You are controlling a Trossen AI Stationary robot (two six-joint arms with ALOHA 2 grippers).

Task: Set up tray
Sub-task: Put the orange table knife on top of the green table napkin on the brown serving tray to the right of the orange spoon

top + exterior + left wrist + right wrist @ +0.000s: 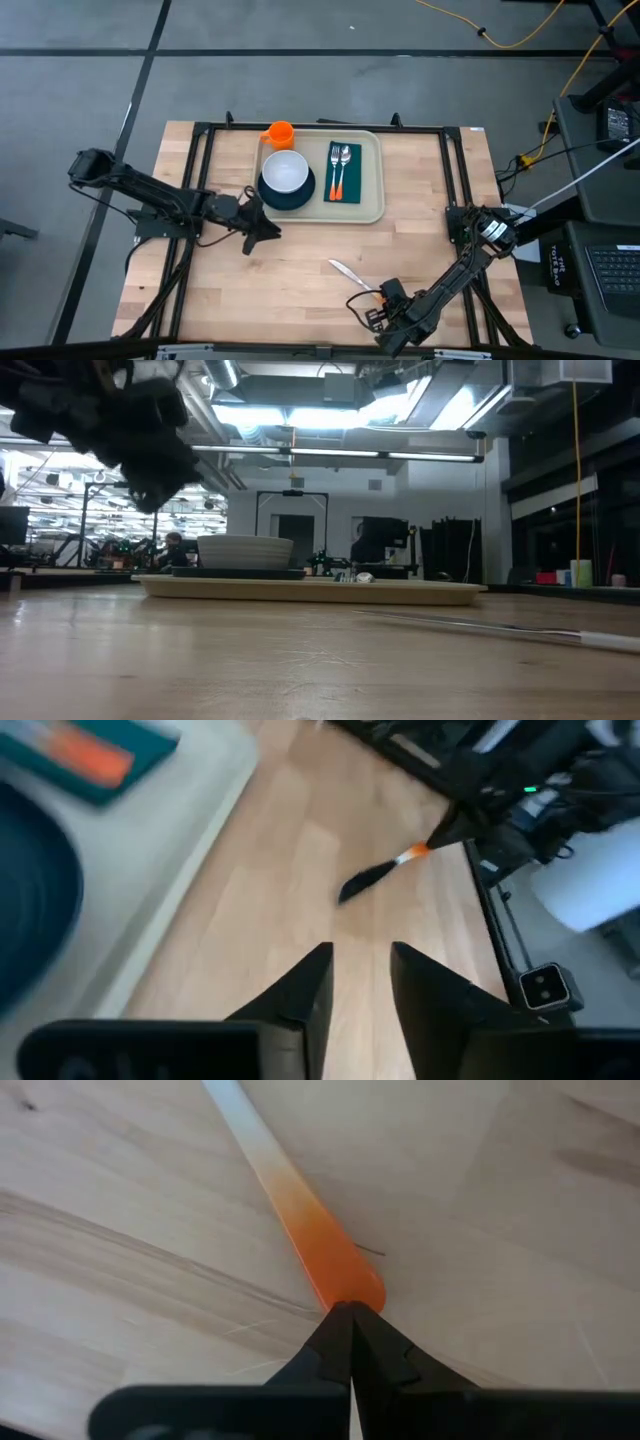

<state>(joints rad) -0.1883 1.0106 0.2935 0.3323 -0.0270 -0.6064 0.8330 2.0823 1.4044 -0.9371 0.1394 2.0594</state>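
Observation:
The beige tray (pixel 372 205) lies at the table's far middle and shows edge-on in the low view (pixel 310 589). On it sit a dark plate (pixel 300 196) bearing a white bowl (pixel 286 172), and a green napkin (pixel 342 190) with a fork and a spoon (pixel 343 158). An orange cup (pixel 279 134) stands at the tray's far left corner. A knife (pixel 349 271) with an orange handle lies flat on the wood near the table's near edge. My right gripper (pixel 350 1317) is shut at the handle's end. My left gripper (pixel 360 970) is open and empty, above the table just near-left of the tray. My right gripper has its shut fingertips (pixel 340 1330) against the rounded free end of the knife's orange handle (pixel 345 1285); nothing sits between the fingers. They point almost straight down, the arm reaching in from the table's right side, across the line of the knife. The knife lies flat on the table.
Black frame rails (pixel 200 160) run along the table's left, far and right sides. The blade (pixel 450 622) points toward the tray. Bare wood (pixel 290 290) stretches between the tray and the near edge. Cables and a laptop lie off the table to the right.

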